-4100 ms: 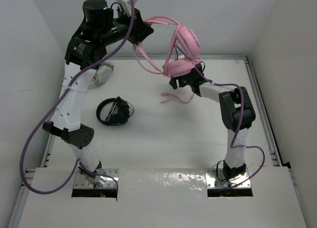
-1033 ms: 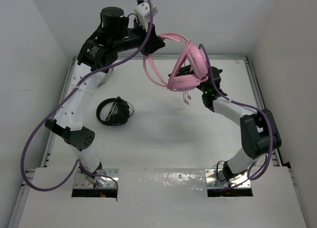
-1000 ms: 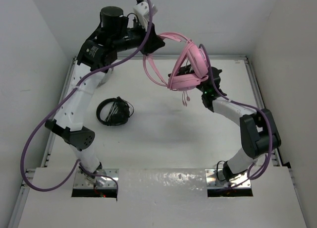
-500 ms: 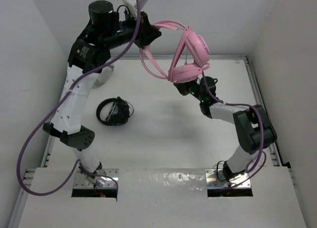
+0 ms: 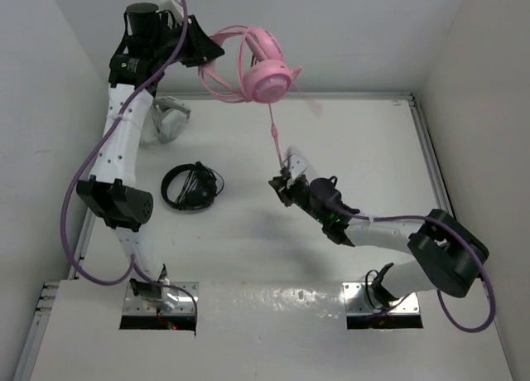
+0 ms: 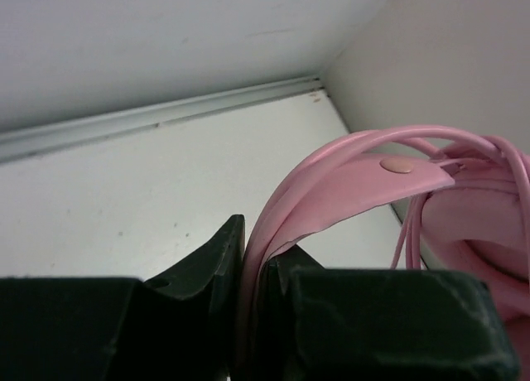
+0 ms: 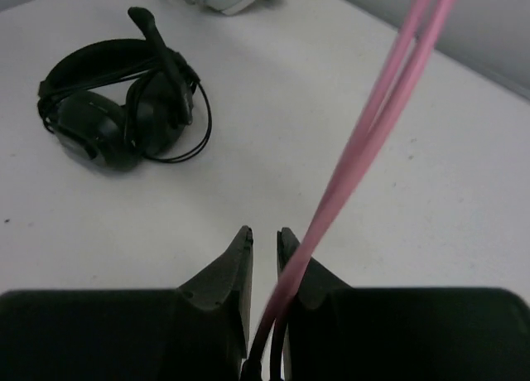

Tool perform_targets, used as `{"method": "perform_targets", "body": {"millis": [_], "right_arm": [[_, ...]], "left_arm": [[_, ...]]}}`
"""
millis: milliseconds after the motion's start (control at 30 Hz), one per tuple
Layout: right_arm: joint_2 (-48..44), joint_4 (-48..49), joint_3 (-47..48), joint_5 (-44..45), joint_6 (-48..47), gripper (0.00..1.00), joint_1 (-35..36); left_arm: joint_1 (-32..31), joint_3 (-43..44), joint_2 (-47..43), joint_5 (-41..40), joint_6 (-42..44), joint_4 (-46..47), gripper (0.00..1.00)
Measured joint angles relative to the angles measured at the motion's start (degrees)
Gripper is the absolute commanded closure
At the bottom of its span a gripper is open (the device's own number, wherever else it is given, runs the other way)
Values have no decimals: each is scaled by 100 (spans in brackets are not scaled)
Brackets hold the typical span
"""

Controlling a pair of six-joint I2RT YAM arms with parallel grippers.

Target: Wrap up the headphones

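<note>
Left arm raised high, left pincer [image 5: 204, 51] clamped on the headband [image 6: 348, 178] of pink padded over-ear headphones [image 5: 267, 76]. Right arm low, right pincer [image 7: 265, 242] pinching their thin pink cable [image 5: 273, 134].

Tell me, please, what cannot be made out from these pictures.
- White-grey headphones: in the top view, partly behind the left arm; in the right wrist view, cut by the top edge.
- Pink headphones: in the left wrist view, the earcups are cut by the right edge; the left tool shows only the headband.
- Cable: its end runs below the right tool, past the bottom edge.
</note>
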Motion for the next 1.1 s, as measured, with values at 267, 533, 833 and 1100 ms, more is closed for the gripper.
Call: {"method": "perform_targets", "body": {"millis": [267, 533, 833, 1100], "right_arm": [[-39, -1486, 984, 1154, -953, 100, 866], [280, -3707, 2277, 743, -1360, 100, 892], [535, -6238, 5418, 409, -1261, 100, 356], [2267, -7340, 6537, 822, -466, 100, -846]], "left_arm": [[184, -1014, 507, -645, -372, 535, 100], [68, -2070, 308, -1381, 645, 1207, 100], [-1228, -4258, -339, -1932, 2820, 1609, 100], [-1274, -4819, -345, -1176, 2754, 1727, 100]]}}
